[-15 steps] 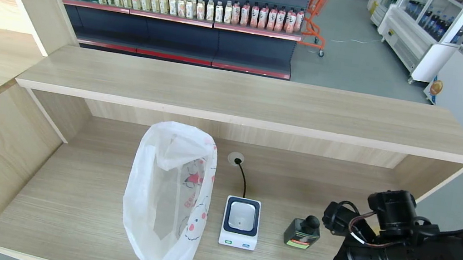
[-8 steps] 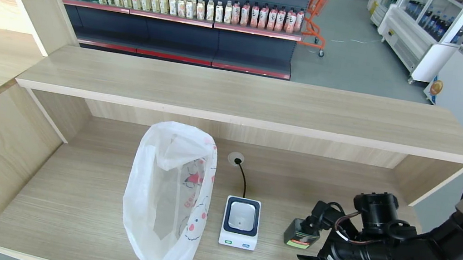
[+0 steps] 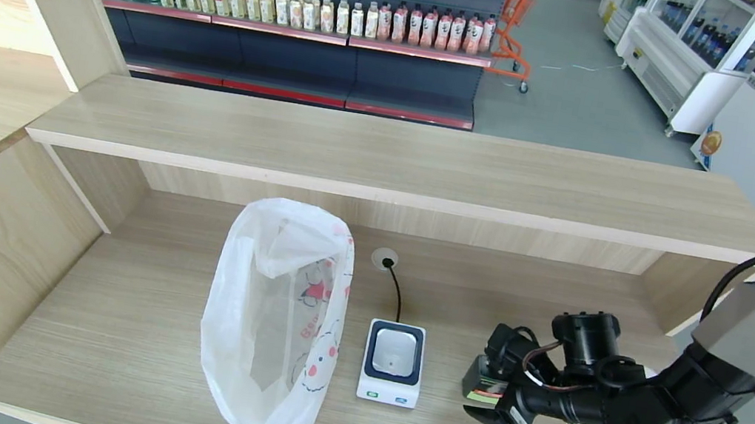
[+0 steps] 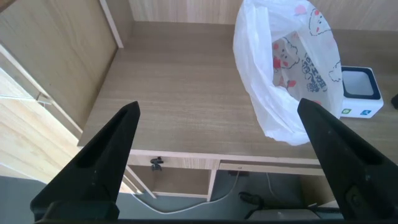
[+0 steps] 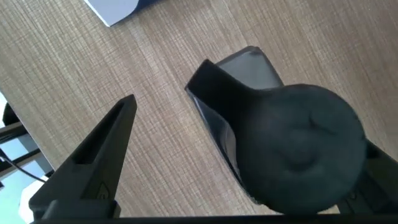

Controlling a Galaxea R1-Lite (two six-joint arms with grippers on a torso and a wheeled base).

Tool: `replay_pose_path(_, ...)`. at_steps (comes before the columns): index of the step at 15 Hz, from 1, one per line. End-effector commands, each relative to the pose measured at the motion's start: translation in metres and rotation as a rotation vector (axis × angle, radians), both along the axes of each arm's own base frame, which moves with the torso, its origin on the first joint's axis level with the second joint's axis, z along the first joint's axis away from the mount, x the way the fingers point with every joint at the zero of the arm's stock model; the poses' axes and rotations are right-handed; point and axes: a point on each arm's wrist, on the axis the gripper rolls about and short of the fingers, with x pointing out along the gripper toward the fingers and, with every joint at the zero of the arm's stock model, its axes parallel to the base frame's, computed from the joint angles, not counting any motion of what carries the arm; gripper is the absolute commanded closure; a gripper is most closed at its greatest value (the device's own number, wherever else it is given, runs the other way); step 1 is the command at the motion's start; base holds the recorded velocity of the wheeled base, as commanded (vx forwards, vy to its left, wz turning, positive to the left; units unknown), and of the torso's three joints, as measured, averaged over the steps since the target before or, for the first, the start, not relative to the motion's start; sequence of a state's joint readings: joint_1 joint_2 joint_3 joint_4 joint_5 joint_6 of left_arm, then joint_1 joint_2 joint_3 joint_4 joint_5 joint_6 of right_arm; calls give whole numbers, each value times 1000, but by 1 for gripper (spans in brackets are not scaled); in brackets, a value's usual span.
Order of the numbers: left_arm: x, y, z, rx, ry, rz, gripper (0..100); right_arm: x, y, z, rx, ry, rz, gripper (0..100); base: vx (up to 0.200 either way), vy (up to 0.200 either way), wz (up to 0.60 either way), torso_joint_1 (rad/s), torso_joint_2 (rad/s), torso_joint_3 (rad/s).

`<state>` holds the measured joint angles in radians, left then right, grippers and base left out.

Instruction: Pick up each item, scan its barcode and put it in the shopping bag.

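Nearest the counter's front edge, left side: left gripper (image 4: 219, 107) hangs above the counter (image 3: 125, 346), fingers spread wide, nothing between them. Right side, a little farther in: right gripper (image 3: 483, 403) sits low over the wood, fingers parted and set either side of the bottle (image 3: 480, 383). Bare wood shows between one finger and the bottle's side, so it is astride, not pinching, and the bottle is not lifted. Bottle is small and dark, with a squarish body and a round black cap. It rests on the counter just right of the scanner (image 3: 392, 361), not touching it. It appears upright, long axis vertical, cap up, labelled face turned toward the front edge. Step in hand, as I read it: picking up this item, with scanning and bagging not yet done. Next move calls for closing squarely across the flat sides below the cap, then lifting and turning the bottle to bring its barcode over the scanner's upward-facing window. Which face carries the barcode I cannot tell. Left of the scanner, just beside it: the bag (image 3: 271, 323), white plastic, mouth gaping. Farther back: a cable (image 3: 396, 291) runs from the scanner to a hole in the counter. Behind that is the raised ledge (image 3: 400, 159), then the drink shelves (image 3: 303, 10) across the aisle.
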<state>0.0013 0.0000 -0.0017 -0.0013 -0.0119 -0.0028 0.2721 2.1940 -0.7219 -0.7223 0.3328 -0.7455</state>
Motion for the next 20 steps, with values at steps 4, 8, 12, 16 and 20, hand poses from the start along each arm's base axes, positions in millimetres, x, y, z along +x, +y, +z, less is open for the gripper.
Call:
replay_pose_path(4,0,0,0,0,0,0,0,5,9,-12,2,4,22,100,0,0,0,0,0,0)
replay_pose_path(8,0,0,0,0,0,0,0,6,13,-2,65,-19,-10,100,0,0,0,0,0,0)
replay_pose_path(12,0,0,0,0,0,0,0,-19,7,44,262,2,-113,100,0,0,0,0,0,0)
replay_pose_path(16,0,0,0,0,0,0,0,-84,-28,83,281,-94,-148,100,0,0,0,0,0,0)
replay_pose_path(20,0,0,0,0,0,0,0,-104,-66,103,-96,-467,54,100,0,0,0,0,0,0)
